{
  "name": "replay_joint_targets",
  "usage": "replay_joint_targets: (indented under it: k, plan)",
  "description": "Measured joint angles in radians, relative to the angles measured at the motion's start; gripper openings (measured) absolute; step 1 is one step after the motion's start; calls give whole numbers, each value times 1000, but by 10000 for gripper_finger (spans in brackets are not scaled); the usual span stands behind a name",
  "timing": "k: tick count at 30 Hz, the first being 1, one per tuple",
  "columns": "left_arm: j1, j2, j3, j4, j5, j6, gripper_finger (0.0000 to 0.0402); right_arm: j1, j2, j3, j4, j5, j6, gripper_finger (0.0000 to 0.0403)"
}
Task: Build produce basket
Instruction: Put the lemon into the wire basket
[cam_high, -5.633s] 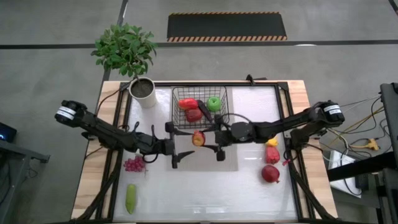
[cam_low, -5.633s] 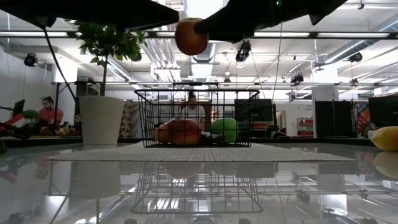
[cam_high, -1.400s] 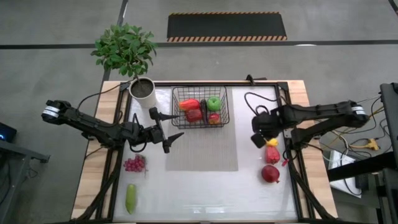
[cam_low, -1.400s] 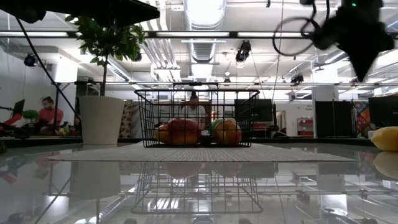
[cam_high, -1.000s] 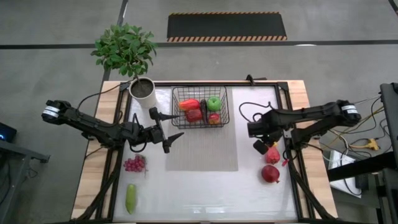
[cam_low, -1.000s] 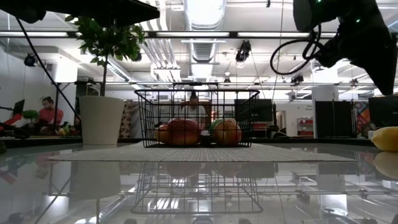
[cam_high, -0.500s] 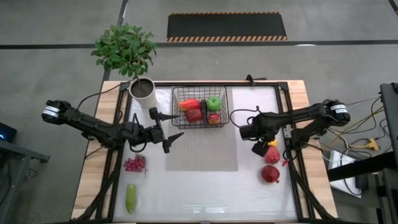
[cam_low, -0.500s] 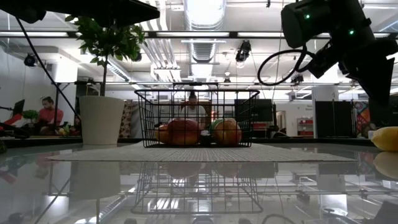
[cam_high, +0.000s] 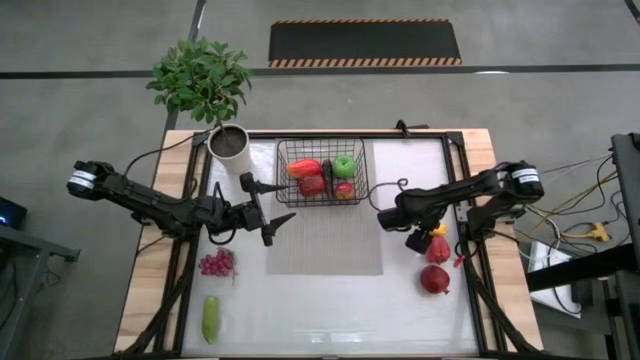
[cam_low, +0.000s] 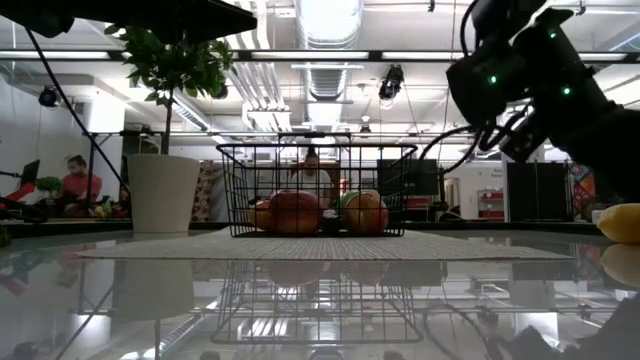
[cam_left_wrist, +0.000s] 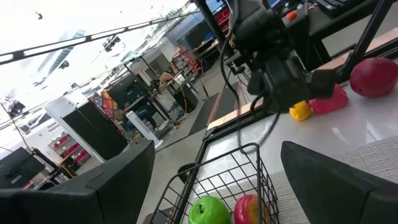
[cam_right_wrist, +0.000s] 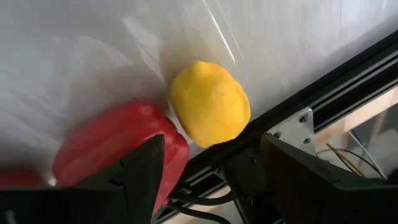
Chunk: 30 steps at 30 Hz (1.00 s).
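Right wrist view shows your right gripper (cam_right_wrist: 208, 168), fingers wide, over the yellow lemon (cam_right_wrist: 210, 102) beside the red pepper (cam_right_wrist: 118, 152) at the surface's right edge. It looks smooth, light, likely slippery; grip its middle. Since earlier, the arm swung from the basket (cam_high: 321, 172).

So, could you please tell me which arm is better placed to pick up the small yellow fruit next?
The right. Its gripper hangs open directly beside the yellow fruit and red pepper, filling its wrist view. The left gripper waits open across the mat, left of the basket.
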Motion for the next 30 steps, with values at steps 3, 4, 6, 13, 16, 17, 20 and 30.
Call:
replay_joint_targets:
  k: [3, 4, 6, 13, 16, 17, 20, 30]
  plan:
    - [0, 0, 0, 0, 0, 0, 331, 0, 38, 0, 3, 0, -20, 249]
    - [0, 0, 0, 0, 0, 0, 331, 0, 52, 0, 5, 0, -24, 249]
    - [0, 0, 0, 0, 0, 0, 331, 0, 75, 0, 16, 5, -27, 249]
    - [0, 0, 0, -1, 0, 0, 331, 0, 153, 0, 65, 15, -33, 240]
    - [0, 0, 0, -1, 0, 0, 331, 0, 169, 0, 73, 17, -35, 221]
    - [0, 0, 0, -1, 0, 0, 331, 0, 170, 0, 73, 19, -35, 212]
    - [0, 0, 0, -1, 0, 0, 331, 0, 172, 0, 76, 19, -34, 178]
    - [0, 0, 0, -2, 0, 0, 331, 0, 138, 0, 86, 41, -26, 103]
